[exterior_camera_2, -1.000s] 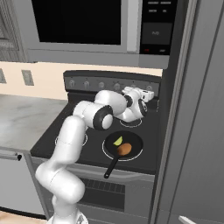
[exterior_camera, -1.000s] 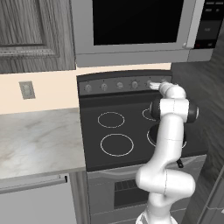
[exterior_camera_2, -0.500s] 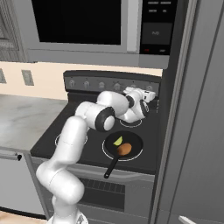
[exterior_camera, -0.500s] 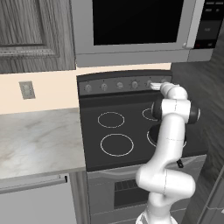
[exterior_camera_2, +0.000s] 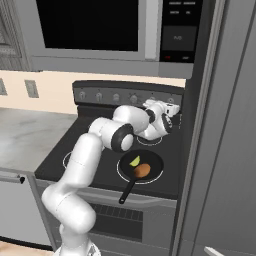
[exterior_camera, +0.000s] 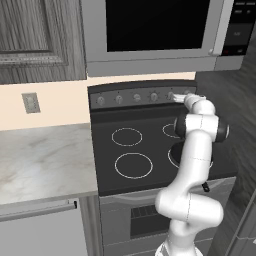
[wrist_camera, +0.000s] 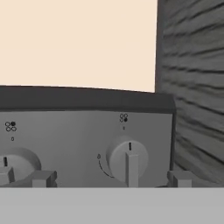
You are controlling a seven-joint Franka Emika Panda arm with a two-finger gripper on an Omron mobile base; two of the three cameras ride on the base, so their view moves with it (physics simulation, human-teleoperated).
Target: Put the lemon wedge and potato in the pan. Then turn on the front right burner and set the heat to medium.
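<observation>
Sim kitchen w/ a black glass stove under a microwave [exterior_camera_2: 95, 27]. In the right base view, the white arm rises from the lower left of the frame, bends over the cooktop and reaches to the stove's back control panel [exterior_camera_2: 100, 95], center of frame. The hand [exterior_camera_2: 172, 111] sits at the panel's right end, just left of the tall grey fridge [exterior_camera_2: 220, 125]. In the left base view the hand [exterior_camera: 186, 97] shows at upper right, against the far-right knobs. The hand view looks straight at the panel: the two grey finger tips [wrist_camera: 43, 178] stand wide apart at the bottom of the frame, one each side of the right-most knob [wrist_camera: 127, 161], not touching it; nothing is clamped. That knob's pointer bar stands upright, w/ a small burner diagram above it. A second knob [wrist_camera: 11, 165] is partly seen at lower left. Beige wall above, grey wood-grain surface at right. The pan [exterior_camera_2: 140, 166] sits on the cooktop at lower center of the right base view, over the front right burner [exterior_camera_2: 120, 172], of which a white outline shows at the pan's left, front and right edges; its thin handle points to the lower left, toward the stove's front edge. Inside the pan, the lemon wedge [exterior_camera_2: 135, 161] lies upper left and the potato [exterior_camera_2: 142, 171] just beside it, lower right; can't tell if they touch. In the left base view, a marble counter [exterior_camera: 45, 160] fills the left side, w/ white burner rings on the glass at center.
</observation>
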